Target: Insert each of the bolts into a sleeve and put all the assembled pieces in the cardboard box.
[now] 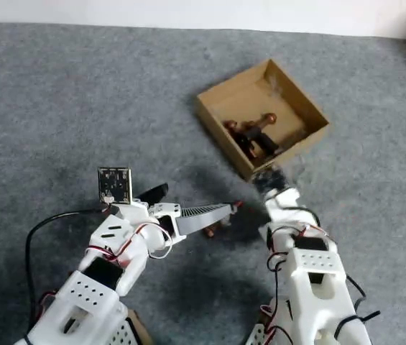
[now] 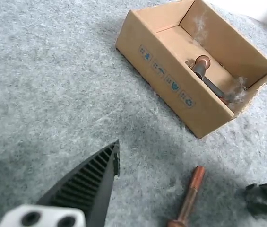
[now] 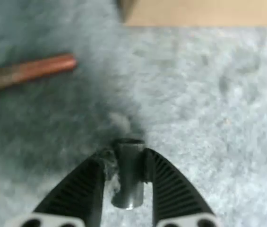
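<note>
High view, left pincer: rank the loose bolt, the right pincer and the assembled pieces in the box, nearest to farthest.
1. Bolt, on the carpet right beside the long finger of the left pincer.
2. Right pincer, shut on a sleeve, by the near corner of the cardboard box.
3. Assembled pieces, inside the box, past its front wall.

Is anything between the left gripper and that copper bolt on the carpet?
Nothing visible: bare grey carpet separates the open left gripper from the copper-coloured metal bolt. The right gripper, holding a dark cylindrical sleeve, sits beyond it.
</note>
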Robot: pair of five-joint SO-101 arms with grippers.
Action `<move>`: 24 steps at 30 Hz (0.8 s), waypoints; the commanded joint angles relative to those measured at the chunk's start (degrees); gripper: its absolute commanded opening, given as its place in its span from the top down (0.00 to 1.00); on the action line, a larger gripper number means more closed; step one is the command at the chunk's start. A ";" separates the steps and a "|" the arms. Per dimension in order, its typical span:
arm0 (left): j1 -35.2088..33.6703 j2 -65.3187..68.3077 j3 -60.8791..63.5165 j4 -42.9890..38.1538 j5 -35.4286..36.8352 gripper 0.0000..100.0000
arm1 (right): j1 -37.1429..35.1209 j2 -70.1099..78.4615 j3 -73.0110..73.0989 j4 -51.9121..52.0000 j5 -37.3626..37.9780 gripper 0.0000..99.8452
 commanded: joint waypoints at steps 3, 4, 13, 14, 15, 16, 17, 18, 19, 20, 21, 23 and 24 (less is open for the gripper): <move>-0.66 -0.66 -1.27 -0.62 -0.18 0.40 | 2.86 -0.92 -6.81 -0.31 -12.84 1.00; -0.66 -0.66 -1.27 -0.62 -0.18 0.40 | 2.95 -0.92 -7.34 0.66 -12.84 1.00; -0.66 -0.66 -1.45 -0.62 -0.09 0.40 | 3.21 -0.92 -17.10 12.88 -20.40 1.00; -0.66 -0.31 -2.24 -0.44 0.00 0.40 | 3.21 -0.92 -17.54 12.97 -22.95 1.00; -0.66 -0.22 -3.47 0.97 0.09 0.40 | 3.21 -0.92 -17.89 12.97 -25.58 1.00; -0.66 -0.13 -4.79 3.78 0.53 0.40 | 2.77 -0.92 -18.07 12.97 -28.57 1.00; -0.66 -0.13 -6.46 7.47 1.85 0.40 | 2.68 -0.92 -17.98 12.97 -31.30 1.00; -0.66 -0.13 -8.31 11.08 3.25 0.40 | 2.68 -0.92 -18.07 12.97 -33.67 1.00; -0.66 -0.13 -9.80 13.98 4.22 0.40 | 2.86 -0.92 -18.15 12.97 -35.60 1.00; -0.66 -0.13 -10.86 16.26 4.84 0.40 | 3.12 -0.92 -18.33 12.97 -37.10 1.00; -0.66 -0.13 -11.30 17.32 5.01 0.40 | 3.21 -0.92 -18.42 12.97 -38.07 1.00; -0.66 -0.13 -11.21 17.41 4.92 0.40 | 4.00 -1.01 -18.59 12.88 -39.56 1.00; -0.66 -0.13 -11.30 17.49 4.92 0.40 | 4.53 -1.01 -19.38 12.70 -40.35 1.00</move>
